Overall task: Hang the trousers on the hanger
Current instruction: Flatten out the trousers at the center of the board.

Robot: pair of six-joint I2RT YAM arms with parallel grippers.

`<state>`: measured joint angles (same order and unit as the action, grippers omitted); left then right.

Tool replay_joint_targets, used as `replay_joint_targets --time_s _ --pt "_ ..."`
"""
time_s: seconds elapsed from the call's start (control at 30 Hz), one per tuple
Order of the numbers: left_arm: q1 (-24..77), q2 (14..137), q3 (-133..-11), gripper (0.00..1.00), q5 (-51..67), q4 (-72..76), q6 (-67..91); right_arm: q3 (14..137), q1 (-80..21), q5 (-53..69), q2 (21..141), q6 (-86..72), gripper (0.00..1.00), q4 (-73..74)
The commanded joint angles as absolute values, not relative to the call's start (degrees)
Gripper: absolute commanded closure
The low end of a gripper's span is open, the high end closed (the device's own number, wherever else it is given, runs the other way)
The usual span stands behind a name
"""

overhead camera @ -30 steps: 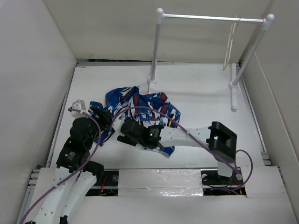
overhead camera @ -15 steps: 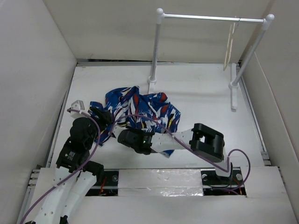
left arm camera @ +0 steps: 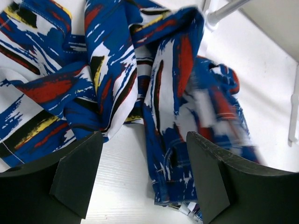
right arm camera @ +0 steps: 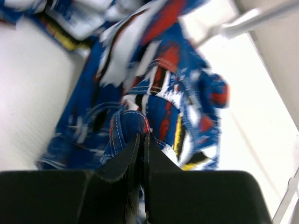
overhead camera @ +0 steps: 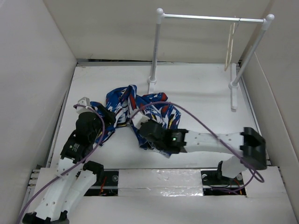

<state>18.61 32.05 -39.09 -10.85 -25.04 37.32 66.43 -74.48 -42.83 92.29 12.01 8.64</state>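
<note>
My right claw (right arm camera: pixel 141 136) is pinched shut on a fold at the near edge of the trousers (overhead camera: pixel 163 112), to lift them; my left claw (left arm camera: pixel 145 135) gapes wide over their left side, ready for a second hold. Far beyond them the hanger (overhead camera: pixel 229 46) hangs on the rack (overhead camera: pixel 201 17)

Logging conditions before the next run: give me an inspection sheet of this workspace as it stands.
Surface: white table, no stains seen.
Job's things: trousers crumpled on the table; hanger hooked on the rack rail, bare.
Clutter: nothing seen.
Tools: left tool open over the trousers; right tool shut on a fold.
Cables: purple cable arcs above the trousers.
Surroundings: white walls enclose the table.
</note>
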Motion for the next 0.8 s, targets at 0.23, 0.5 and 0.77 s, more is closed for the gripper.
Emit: replay_joint_targets --time_s 0.23,0.5,0.77 --pt "18.4 37.7 -37.0 0.35 -2.6 -16.4 37.3 62.5 -74.0 -47.6 51.6 7.4 1.0 16.2" --pt "23.0 41.4 -27.2 0.46 -1.8 -4.0 41.0 61.7 -67.6 -46.8 36.6 1.3 1.0 29.5" --pt "23.0 40.3 -27.9 0.41 -0.4 -6.7 39.8 63.8 -63.2 -49.4 32.3 -1.7 1.0 33.8"
